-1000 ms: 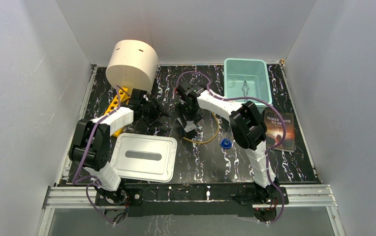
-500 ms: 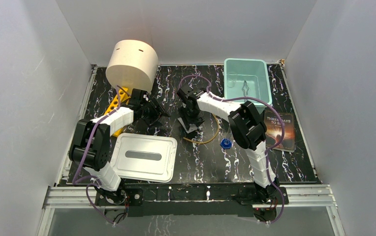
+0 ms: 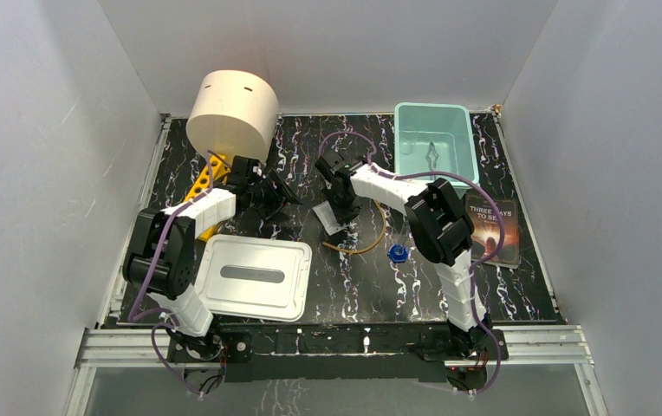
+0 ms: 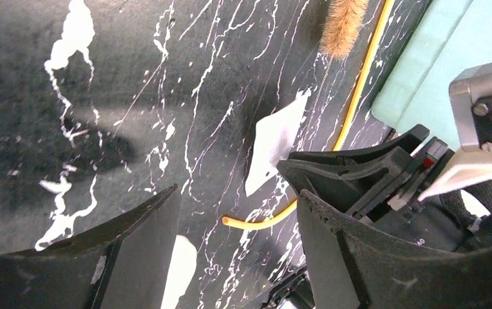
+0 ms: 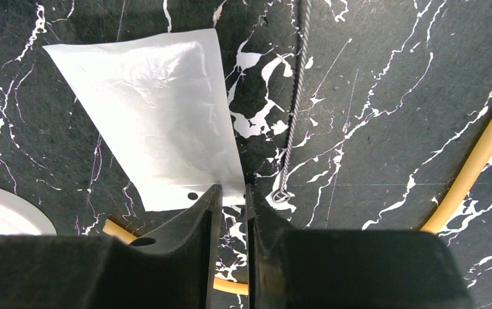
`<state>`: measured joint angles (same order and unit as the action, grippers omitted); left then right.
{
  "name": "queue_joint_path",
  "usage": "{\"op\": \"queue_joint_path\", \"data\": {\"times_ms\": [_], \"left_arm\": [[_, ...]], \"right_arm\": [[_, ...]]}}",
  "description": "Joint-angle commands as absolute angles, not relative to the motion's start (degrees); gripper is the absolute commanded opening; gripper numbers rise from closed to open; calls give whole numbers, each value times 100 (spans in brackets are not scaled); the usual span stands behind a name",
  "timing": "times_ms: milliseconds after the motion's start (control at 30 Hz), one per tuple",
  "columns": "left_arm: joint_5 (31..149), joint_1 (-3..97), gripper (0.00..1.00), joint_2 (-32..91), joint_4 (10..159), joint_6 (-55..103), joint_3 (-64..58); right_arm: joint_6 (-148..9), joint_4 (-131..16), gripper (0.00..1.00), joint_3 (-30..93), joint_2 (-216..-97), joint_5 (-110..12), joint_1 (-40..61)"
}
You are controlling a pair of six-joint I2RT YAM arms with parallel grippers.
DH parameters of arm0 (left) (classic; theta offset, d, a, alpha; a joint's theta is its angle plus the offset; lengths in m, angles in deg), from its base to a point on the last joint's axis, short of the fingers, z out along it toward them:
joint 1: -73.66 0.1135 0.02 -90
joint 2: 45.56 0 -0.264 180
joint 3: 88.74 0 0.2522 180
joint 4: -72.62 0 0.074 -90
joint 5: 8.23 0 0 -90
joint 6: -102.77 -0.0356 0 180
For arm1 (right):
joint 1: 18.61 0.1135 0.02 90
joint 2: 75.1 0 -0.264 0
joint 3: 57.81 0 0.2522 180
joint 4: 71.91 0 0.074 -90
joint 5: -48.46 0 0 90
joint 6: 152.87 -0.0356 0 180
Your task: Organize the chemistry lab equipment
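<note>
A thin white plastic packet [image 5: 160, 122] is laid flat near the middle of the black marbled worktop [image 3: 353, 286]. Its near corner is nipped by the right gripper [image 5: 232, 193], whose jaws are drawn almost together on it. A tan rubber tube [image 5: 482, 154] and a wire-handled brush [image 5: 295, 96] are seen just beside the packet. The left gripper [image 4: 237, 193] is held left of it, jaws apart, with nothing between them.

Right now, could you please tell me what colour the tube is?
The tube is tan-yellow, clearest in the right wrist view.
</note>
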<state>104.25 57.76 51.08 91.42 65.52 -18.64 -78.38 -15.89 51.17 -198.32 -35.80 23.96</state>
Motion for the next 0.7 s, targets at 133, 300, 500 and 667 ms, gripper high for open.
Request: {"op": "queue_joint_path", "data": {"times_ms": [133,300,500,667], "left_arm": [[10801,5528,65,5822,8668,6593,-1547],[10706,5472,65,6067,8131,6626,-1516],[10768,5374,65,6494,7662,6848,-1450],[11078,5277,62,6742,7284,7159,-1519]], "right_arm": [[-7949,-2048,27,4650,-20114,-4485,2262],[-7900,-2187,27,4563,-20088,-4714,2140],[-7863,-2211,27,4636,-20205,-4939,2061],[-7817,-2194,27,4758,-20333,-5028,2042]]}}
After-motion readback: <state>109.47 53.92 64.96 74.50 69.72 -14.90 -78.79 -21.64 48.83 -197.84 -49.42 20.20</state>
